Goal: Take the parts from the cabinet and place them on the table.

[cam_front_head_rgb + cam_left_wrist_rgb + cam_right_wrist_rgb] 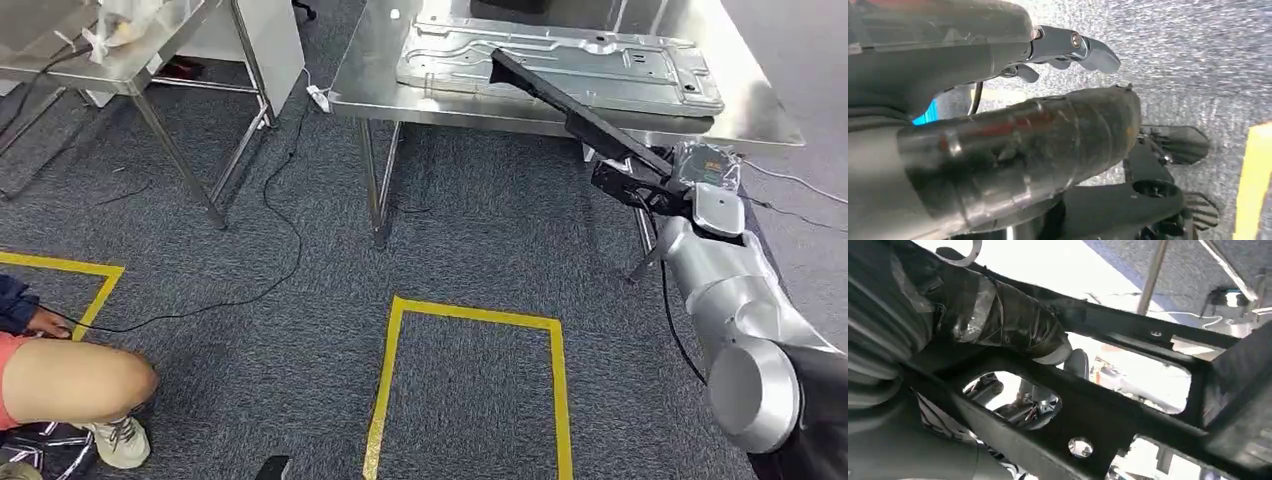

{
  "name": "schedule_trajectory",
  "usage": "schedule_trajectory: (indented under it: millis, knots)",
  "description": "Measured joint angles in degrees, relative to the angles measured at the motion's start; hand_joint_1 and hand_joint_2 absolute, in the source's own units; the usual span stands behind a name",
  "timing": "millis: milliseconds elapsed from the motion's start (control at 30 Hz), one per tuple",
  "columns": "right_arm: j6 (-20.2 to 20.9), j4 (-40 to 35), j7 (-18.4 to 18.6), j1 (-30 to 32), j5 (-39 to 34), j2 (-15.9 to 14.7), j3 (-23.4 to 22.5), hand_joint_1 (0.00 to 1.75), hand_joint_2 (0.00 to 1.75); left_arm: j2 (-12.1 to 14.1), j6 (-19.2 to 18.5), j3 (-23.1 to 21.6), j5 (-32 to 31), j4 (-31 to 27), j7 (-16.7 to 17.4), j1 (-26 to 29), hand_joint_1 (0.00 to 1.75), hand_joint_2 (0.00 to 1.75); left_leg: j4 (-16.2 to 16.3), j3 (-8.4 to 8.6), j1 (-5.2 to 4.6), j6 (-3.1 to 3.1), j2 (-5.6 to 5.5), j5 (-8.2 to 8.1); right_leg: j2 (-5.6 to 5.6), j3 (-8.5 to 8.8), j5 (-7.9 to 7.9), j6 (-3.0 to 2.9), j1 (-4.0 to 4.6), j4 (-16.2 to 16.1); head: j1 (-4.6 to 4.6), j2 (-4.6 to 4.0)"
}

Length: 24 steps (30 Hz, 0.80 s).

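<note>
A long black frame part (pixel 570 105) was gripped by the right hand (pixel 628 180), its far end held over the steel desk (pixel 380 70). The left hand (pixel 1068 47) was empty, fingers (pixel 1098 55) loosely spread.

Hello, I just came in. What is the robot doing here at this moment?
The robot's right hand holds a long black part by one end and reaches it out over the steel table. The far end of the part is above a large grey metal panel that lies on that table. The left hand hangs over the carpet and holds nothing. A person sits at the left.
</note>
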Motion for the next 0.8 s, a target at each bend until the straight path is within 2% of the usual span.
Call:
schedule_trajectory:
  millis: [33, 100, 167, 200, 267, 300, 333, 367, 400, 433, 467, 500, 533, 600, 633, 667, 700, 733, 800]
  knots:
    - [-0.02, -0.02, 0.02, -0.01, 0.04, 0.00, 0.00, 1.75, 1.75, 0.00, 0.02, -0.02, 0.00, 0.00, 0.00, -0.03, 0.00, 0.00, -0.19, -0.04, 0.04, -0.31, 0.01, 0.04, 0.16, -0.14, -0.03, -0.61, 0.06, 0.26, -0.11, 0.00]
    - [-0.04, 0.00, 0.31, 0.11, 0.07, -0.04, 0.00, 1.75, 1.75, 0.00, 0.02, -0.07, 0.00, 0.00, 0.00, 0.10, 0.00, 0.00, -0.45, 0.39, 0.07, -0.73, 0.05, -0.10, 0.21, -0.10, -0.34, -1.18, 0.18, 0.21, -0.11, 0.00]
    - [-0.09, -0.15, 0.35, 0.16, 0.07, -0.04, 0.00, 1.75, 1.75, 0.00, 0.02, -0.11, 0.00, 0.00, 0.00, 0.08, 0.00, 0.00, 0.24, 0.32, 0.05, -1.47, 0.15, -1.04, 0.19, 0.80, -0.39, -1.97, -0.46, -0.43, -0.08, 0.00]
    - [-0.13, -0.17, 0.31, 0.08, 0.07, -0.04, 0.00, 1.75, 1.75, 0.00, 0.02, -0.15, 0.00, 0.00, 0.00, 0.04, 0.00, 0.00, 2.80, -0.70, 0.03, -1.63, 0.09, -2.17, 0.09, 1.20, -0.69, -2.46, -0.47, -0.47, -0.13, 0.00]
    - [-0.46, -0.15, 0.13, 0.19, 0.09, -0.04, 0.00, 1.75, 1.75, 0.00, 0.02, -0.33, 0.00, 0.00, -0.02, 0.07, 0.00, 0.00, 12.37, -5.83, 0.18, -1.78, 0.11, -5.82, 0.10, 1.78, -1.20, -3.07, -0.22, -0.46, -0.15, 0.00]
    - [-0.59, -0.15, 0.15, 0.34, 0.11, -0.02, 0.00, 1.75, 1.75, 0.00, 0.02, -0.37, 0.00, 0.00, -0.02, 0.18, 0.00, 0.00, 16.47, -8.32, 0.18, -1.79, 0.10, -6.90, 0.14, 2.07, -1.49, -3.18, -0.08, -0.46, -0.13, 0.00]
    - [-0.63, -0.15, 0.15, 0.59, 0.13, -0.02, 0.00, 1.75, 1.75, 0.00, 0.02, -0.37, 0.00, 0.00, -0.02, 0.30, 0.00, 0.00, 18.32, -9.92, 0.18, -1.73, 0.11, -6.53, 0.26, 2.46, -1.81, -3.20, 0.03, -0.45, -0.17, 0.00]
    - [-0.68, -0.15, 0.15, 0.84, 0.18, -0.02, 0.00, 1.75, 1.75, 0.00, 0.02, -0.39, -0.02, 0.00, -0.02, 0.38, 0.00, 0.00, 17.20, -10.08, 0.17, -1.55, 0.10, -4.59, 0.43, 2.99, -2.20, -3.18, 0.12, -0.45, -0.13, 0.00]
    - [-0.79, -0.15, 0.13, 0.95, 0.24, -0.02, -0.04, 1.75, 1.75, 0.00, 0.04, -0.42, -0.04, 0.00, -0.04, 0.39, 0.00, 0.00, 13.37, -8.80, 0.14, -1.23, 0.09, -1.47, 0.61, 3.66, -2.67, -3.13, 0.23, -0.44, -0.15, 0.00]
    - [-0.81, -0.15, 0.04, 0.95, 0.33, -0.02, -0.09, 1.75, 1.75, 0.00, 0.06, -0.42, -0.04, 0.00, -0.07, 0.35, 0.00, 0.00, 8.32, -6.74, 0.03, -0.82, 0.07, 1.76, 0.70, 4.39, -3.14, -3.05, 0.33, -0.44, -0.15, 0.00]
    - [-0.92, -0.17, -0.04, 1.00, 0.37, -0.02, -0.18, 1.75, 1.75, 0.00, 0.09, -0.44, -0.07, 0.00, -0.11, 0.32, 0.00, 0.00, 2.69, -4.56, -0.28, -0.13, 0.02, 4.85, 0.73, 4.98, -3.70, -2.93, 0.38, -0.49, -0.13, 0.00]
    - [-1.24, -0.07, -0.07, 0.89, 0.37, -0.02, -0.37, 1.75, 1.75, 0.15, 0.11, -0.44, -0.09, 0.00, -0.11, 0.29, 0.00, 0.00, 1.69, -3.61, -0.56, 0.34, -0.09, 3.88, 0.71, 5.15, -4.04, -2.65, 0.59, -0.59, 0.03, 0.00]
    - [-1.25, -0.09, -0.09, 0.72, 0.37, -0.04, -0.50, 1.75, 1.75, 0.11, 0.15, -0.44, -0.13, 0.00, -0.11, 0.16, 0.00, 0.00, 0.11, -3.03, -0.62, 0.44, -0.14, 3.60, 0.85, 5.03, -4.02, -2.24, 0.63, -0.59, -0.11, 0.00]
    - [-1.29, -0.17, -0.09, 0.86, 0.39, -0.09, -0.87, 1.75, 1.75, 0.11, 0.17, -0.48, -0.15, 0.00, -0.15, 0.15, 0.00, 0.00, 0.02, -2.94, -0.73, 0.52, -0.05, 3.29, 0.83, 5.15, -4.08, -1.70, 0.37, -1.19, -0.04, 0.00]
    - [-1.29, -0.15, -0.09, 0.94, 0.39, -0.04, -0.96, 1.75, 1.75, 0.09, 0.17, -0.50, -0.15, 0.00, -0.15, 0.18, 0.00, 0.00, -0.50, -2.74, -0.65, 0.64, -0.07, 3.28, 0.76, 5.39, -4.14, -1.39, 0.47, -1.42, -0.06, 0.00]
    - [-1.35, -0.39, -0.09, 1.23, 0.39, -0.22, -1.16, 1.75, 1.75, 0.02, 0.20, -0.52, -0.15, 0.00, -0.15, 0.18, 0.00, 0.00, -1.38, -2.06, -0.08, 0.83, -0.03, 3.43, 0.63, 5.13, -4.80, -1.16, 0.23, -1.02, -0.06, 0.00]
    - [-1.38, -0.39, -0.09, 1.15, 0.39, -0.22, -1.37, 1.75, 1.75, 0.02, 0.26, -0.55, -0.15, 0.00, -0.15, 0.15, 0.00, 0.00, -1.68, -1.59, -0.03, 0.96, -0.10, 3.38, 0.50, 4.32, -5.39, -0.85, 0.24, 0.74, 0.11, 0.00]
    - [-1.40, -0.39, -0.09, 1.04, 0.39, -0.26, -1.51, 1.75, 1.75, 0.02, 0.28, -0.55, -0.15, 0.00, -0.15, 0.06, 0.00, 0.00, -1.74, -1.35, -0.03, 1.21, -0.08, 3.21, 0.55, 2.33, -6.86, -0.55, 0.16, 4.40, 0.09, 0.00]
    - [-1.51, -0.28, -0.09, 1.54, 0.39, -0.33, -1.64, 1.75, 1.75, 0.02, 0.31, -0.55, -0.18, 0.00, -0.15, 0.05, 0.00, 0.00, -1.70, -0.77, -0.04, 1.45, -0.11, 2.54, 0.51, -3.52, -9.81, 0.02, -0.07, 14.00, 0.11, 0.00]
